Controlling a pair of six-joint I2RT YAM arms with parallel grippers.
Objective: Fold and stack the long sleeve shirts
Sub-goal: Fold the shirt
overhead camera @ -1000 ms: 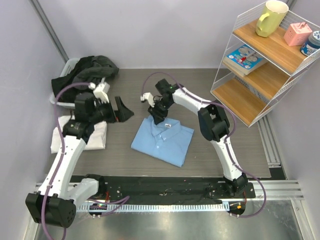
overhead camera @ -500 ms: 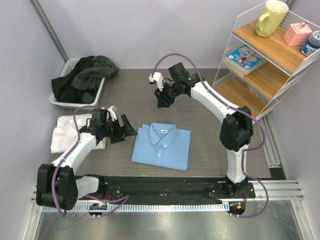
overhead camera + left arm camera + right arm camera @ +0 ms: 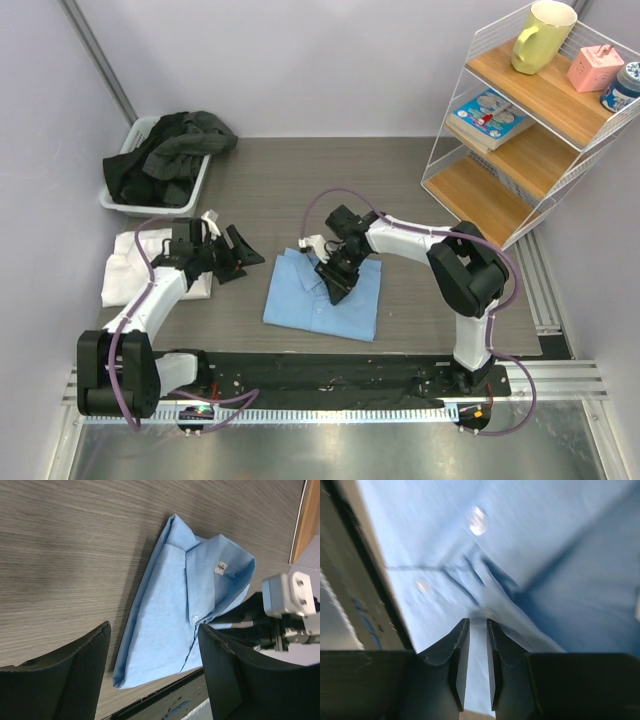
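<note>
My right gripper (image 3: 478, 622) rests on the light blue shirt (image 3: 300, 305) at frame centre, jaws nearly together over a cloth ridge; I cannot tell if it's pinched. The left gripper (image 3: 240, 255) hangs released just left of the shirt's edge. The white shirt (image 3: 125, 278) lies further left, with the white basket of dark clothes above.

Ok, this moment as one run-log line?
left gripper: open, beside folded light blue button-front cloth shirt | right gripper: tips on its button front, jaws narrow, grip unclear | white cloth shirt: at left, not stacked
</note>
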